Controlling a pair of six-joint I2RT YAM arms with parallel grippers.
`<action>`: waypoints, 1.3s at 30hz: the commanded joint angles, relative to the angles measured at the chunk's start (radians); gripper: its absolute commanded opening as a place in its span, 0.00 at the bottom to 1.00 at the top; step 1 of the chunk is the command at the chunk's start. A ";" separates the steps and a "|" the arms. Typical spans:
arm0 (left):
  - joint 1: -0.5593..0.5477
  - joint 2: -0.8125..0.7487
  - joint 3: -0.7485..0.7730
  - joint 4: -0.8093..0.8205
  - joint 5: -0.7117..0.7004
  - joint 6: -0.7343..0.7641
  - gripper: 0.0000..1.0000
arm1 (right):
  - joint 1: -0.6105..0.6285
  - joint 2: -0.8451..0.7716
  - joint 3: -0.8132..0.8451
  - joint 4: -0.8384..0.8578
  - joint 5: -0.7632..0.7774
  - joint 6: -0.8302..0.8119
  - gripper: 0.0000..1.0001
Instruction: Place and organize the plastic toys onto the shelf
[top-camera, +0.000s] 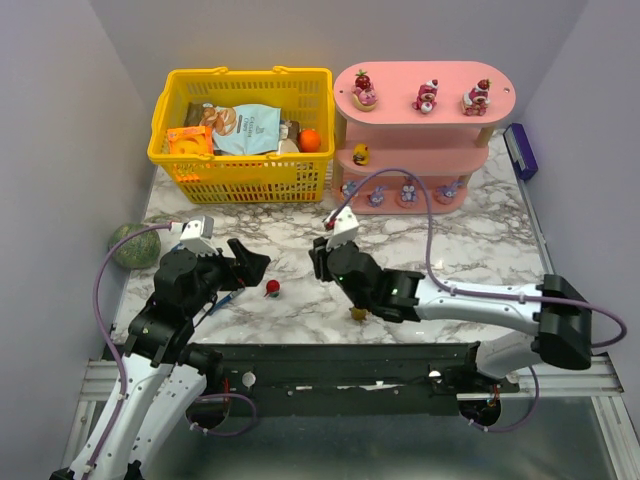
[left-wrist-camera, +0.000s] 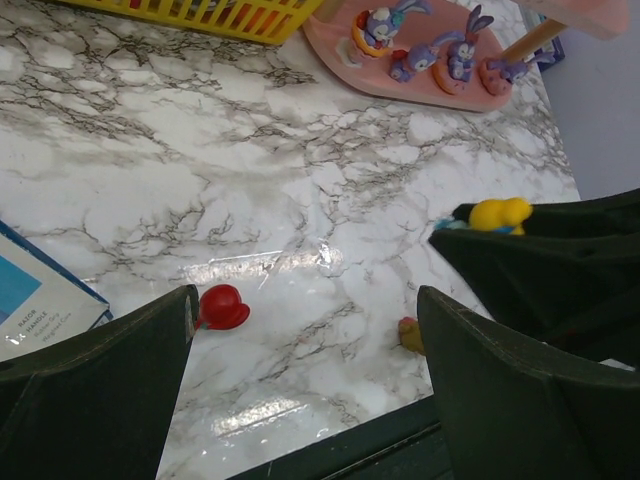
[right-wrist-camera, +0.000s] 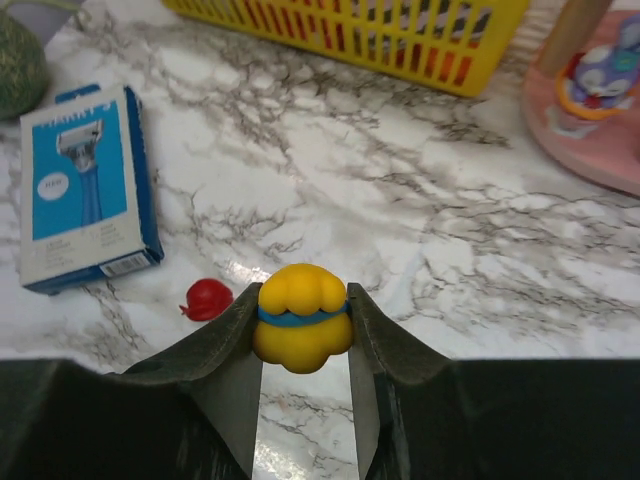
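Right gripper is clamped on a yellow toy with a blue band, over the marble table in front of the shelf. Left gripper has its jaws spread wide with nothing between them; a red toy lies on the table just beside one finger and an olive toy lies by the other. The shelf carries three pink strawberry-topped figures on the top tier, a yellow figure on the middle tier and purple bunnies on the bottom tier.

Blue razor box, small print perhaps "RAZOR HANDLE" (left wrist view), other lettering too blurred
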 joint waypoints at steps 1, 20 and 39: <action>0.008 -0.005 -0.011 0.007 0.035 0.014 0.99 | -0.055 -0.108 0.061 -0.285 0.162 0.069 0.18; 0.008 0.001 -0.014 0.013 0.052 0.015 0.99 | -0.551 -0.094 0.275 -0.344 -0.082 -0.057 0.16; 0.008 0.007 -0.015 0.017 0.064 0.019 0.99 | -0.687 0.136 0.381 -0.174 -0.153 -0.157 0.15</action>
